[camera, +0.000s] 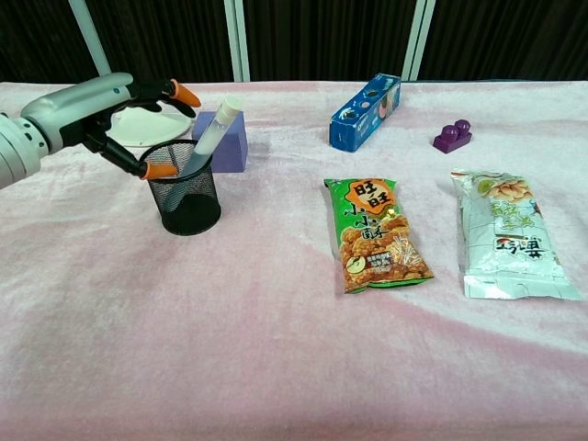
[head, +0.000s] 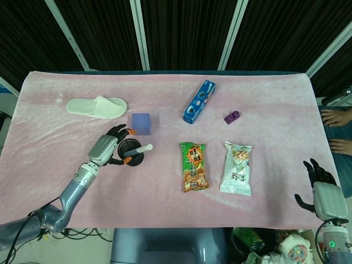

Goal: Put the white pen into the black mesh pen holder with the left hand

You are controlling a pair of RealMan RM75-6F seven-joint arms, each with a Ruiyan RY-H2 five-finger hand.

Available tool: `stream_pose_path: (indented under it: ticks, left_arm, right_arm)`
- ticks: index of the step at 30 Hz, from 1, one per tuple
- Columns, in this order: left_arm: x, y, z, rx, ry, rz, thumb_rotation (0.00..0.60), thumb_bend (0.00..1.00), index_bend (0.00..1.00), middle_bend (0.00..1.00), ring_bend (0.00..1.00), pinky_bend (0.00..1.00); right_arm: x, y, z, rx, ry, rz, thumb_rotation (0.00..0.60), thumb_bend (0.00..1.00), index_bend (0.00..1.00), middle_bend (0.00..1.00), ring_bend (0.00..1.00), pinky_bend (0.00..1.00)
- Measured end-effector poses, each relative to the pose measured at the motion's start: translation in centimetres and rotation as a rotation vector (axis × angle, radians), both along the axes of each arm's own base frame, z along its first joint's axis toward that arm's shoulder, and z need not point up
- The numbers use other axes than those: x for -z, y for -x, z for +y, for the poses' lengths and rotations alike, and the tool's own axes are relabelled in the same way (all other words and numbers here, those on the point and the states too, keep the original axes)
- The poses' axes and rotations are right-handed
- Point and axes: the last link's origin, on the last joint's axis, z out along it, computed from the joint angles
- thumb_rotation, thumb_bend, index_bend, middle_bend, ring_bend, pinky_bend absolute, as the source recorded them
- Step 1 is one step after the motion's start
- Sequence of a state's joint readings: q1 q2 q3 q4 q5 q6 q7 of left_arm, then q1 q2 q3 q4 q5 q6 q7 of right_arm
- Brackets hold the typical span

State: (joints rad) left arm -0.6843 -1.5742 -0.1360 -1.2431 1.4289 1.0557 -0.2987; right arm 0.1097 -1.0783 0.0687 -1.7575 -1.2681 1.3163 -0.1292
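White pen [camera: 207, 141] sits in the black mesh pen holder [camera: 186, 196], tip down, leaning toward 2 o'clock against the rim. Left hand [camera: 96, 108] at the holder's 10 o'clock, fingers spread wide, holding nothing. Purple block [camera: 224, 138] behind the holder. Right hand [head: 322, 192] far right at the table edge, fingers apart, empty.

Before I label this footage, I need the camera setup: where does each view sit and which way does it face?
Head view: high up, looking down on the pink table; shows the left hand and arm, and the right hand.
Chest view: low, facing across the table; shows only the left hand and forearm.
Both share the black mesh pen holder, white pen and snack bags.
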Motion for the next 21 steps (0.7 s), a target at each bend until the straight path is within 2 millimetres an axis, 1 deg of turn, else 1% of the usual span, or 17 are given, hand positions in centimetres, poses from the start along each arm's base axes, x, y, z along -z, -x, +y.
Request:
stream_pose_path:
  ticks: [4,7,10,13,16,18,21]
  left_arm:
    - [-0.9,-0.3,-0.3,0.012,-0.015,-0.019,0.6,0.24,0.18,0.19,0.03,0.09]
    - [-2.3,-1.0,-0.6,0.043,-0.051,-0.029,0.6,0.23,0.17,0.19,0.03,0.09]
    - [-4.0,-1.5,-0.9,0.089,-0.12,0.016,0.6,0.24,0.18,0.2,0.03,0.09]
    - [-5.9,-1.7,-1.4,0.13,-0.21,0.113,0.6,0.24,0.18,0.19,0.03,0.08]
    - [-7.9,-1.7,-2.3,0.151,-0.307,0.239,0.6,0.23,0.18,0.19,0.03,0.07]
    - [-9.6,-1.5,-3.4,0.147,-0.376,0.328,0.6,0.23,0.18,0.19,0.03,0.07]
    - [-12.3,-0.5,-5.9,0.097,-0.463,0.429,0.6,0.22,0.18,0.18,0.03,0.07]
  right_arm:
    - [0.0,0.0,0.0,0.001,0.0,0.001,0.6,0.19,0.0,0.0,0.1,0.13]
    - [0.0,0.1,0.0,0.002,0.001,0.003,0.6,0.19,0.0,0.0,0.1,0.13]
    - [-0.1,0.1,0.0,0.002,0.004,0.005,0.6,0.19,0.0,0.0,0.1,0.13]
    - [-0.1,0.1,0.0,-0.002,0.006,0.012,0.6,0.19,0.0,0.0,0.1,0.13]
    - [-0.1,0.1,-0.1,-0.006,0.006,0.018,0.6,0.19,0.0,0.0,0.1,0.13]
    - [-0.1,0.0,-0.1,-0.014,0.006,0.026,0.6,0.19,0.0,0.0,0.1,0.13]
    - [-0.2,-0.2,-0.2,-0.034,0.009,0.045,0.6,0.19,0.0,0.0,0.1,0.13]
